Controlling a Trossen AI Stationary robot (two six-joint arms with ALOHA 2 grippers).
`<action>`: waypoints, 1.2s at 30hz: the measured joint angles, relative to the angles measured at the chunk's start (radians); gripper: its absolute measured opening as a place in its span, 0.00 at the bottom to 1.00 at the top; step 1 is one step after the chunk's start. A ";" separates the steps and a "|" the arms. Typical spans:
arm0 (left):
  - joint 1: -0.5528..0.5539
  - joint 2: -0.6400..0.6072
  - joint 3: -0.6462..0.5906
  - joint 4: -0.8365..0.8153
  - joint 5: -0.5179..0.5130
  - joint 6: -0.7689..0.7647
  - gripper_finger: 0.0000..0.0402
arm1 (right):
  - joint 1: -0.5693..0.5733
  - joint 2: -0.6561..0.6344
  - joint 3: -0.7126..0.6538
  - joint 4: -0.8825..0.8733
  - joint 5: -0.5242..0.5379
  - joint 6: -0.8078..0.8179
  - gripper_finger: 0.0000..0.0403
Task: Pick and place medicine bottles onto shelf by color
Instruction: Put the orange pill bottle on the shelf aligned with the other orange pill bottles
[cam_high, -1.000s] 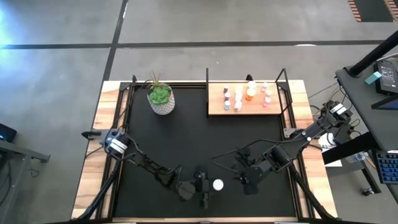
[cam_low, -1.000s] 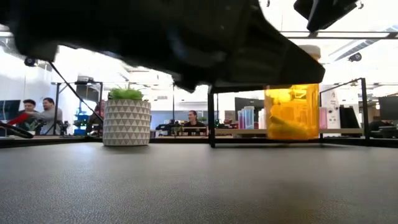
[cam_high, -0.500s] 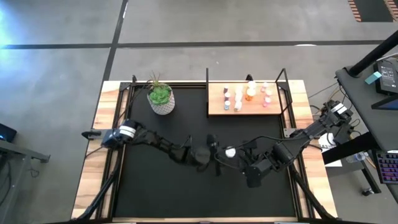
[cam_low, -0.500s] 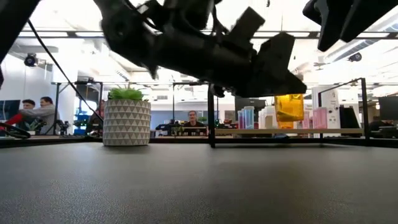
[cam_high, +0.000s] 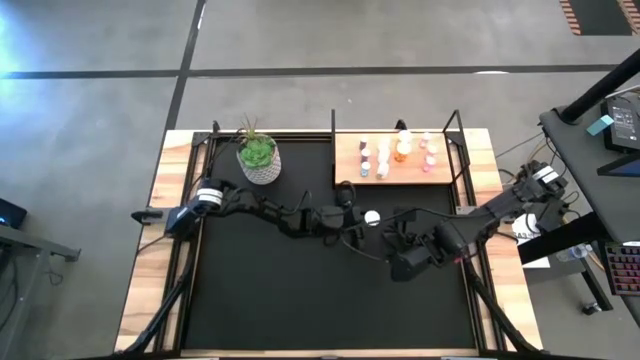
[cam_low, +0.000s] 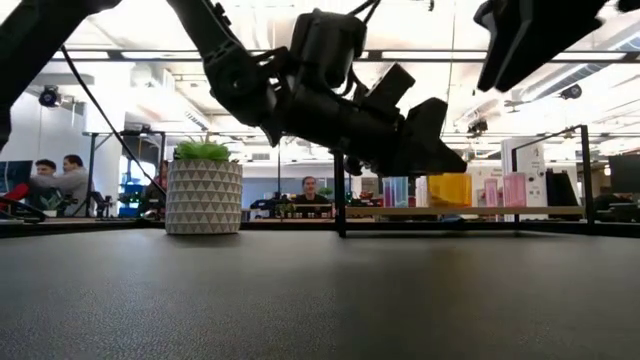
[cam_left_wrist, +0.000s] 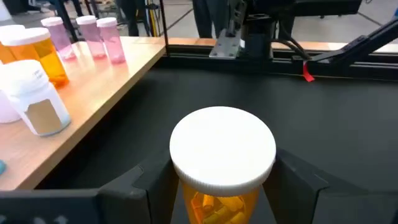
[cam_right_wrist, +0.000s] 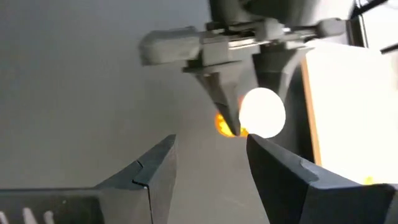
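Black matte tabletop mat (cam_high: 300, 290) lies beneath the left gripper (cam_high: 358, 217), clamped around the body of a rigid, light, smooth orange plastic bottle with white cap (cam_left_wrist: 222, 149), carried just short of the light-wood shelf (cam_high: 392, 175); right gripper (cam_right_wrist: 208, 171) waits alongside, fingers apart.

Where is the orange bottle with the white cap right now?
The orange bottle is held in the left gripper above the black mat, just in front of the shelf.

High straight down; low table-level; wrists close, forward; all share orange bottle (cam_high: 371, 217) near shelf (cam_high: 350, 172).
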 joint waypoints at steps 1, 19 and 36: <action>0.004 0.001 0.000 0.000 0.001 0.000 0.46 | -0.015 0.000 0.000 -0.002 0.000 -0.004 0.45; 0.066 0.062 0.001 0.005 0.012 -0.004 0.46 | -0.282 0.000 0.000 0.004 -0.001 -0.115 0.45; 0.066 0.062 0.004 -0.046 0.013 -0.053 0.54 | -0.315 0.000 -0.001 0.004 -0.004 -0.092 0.46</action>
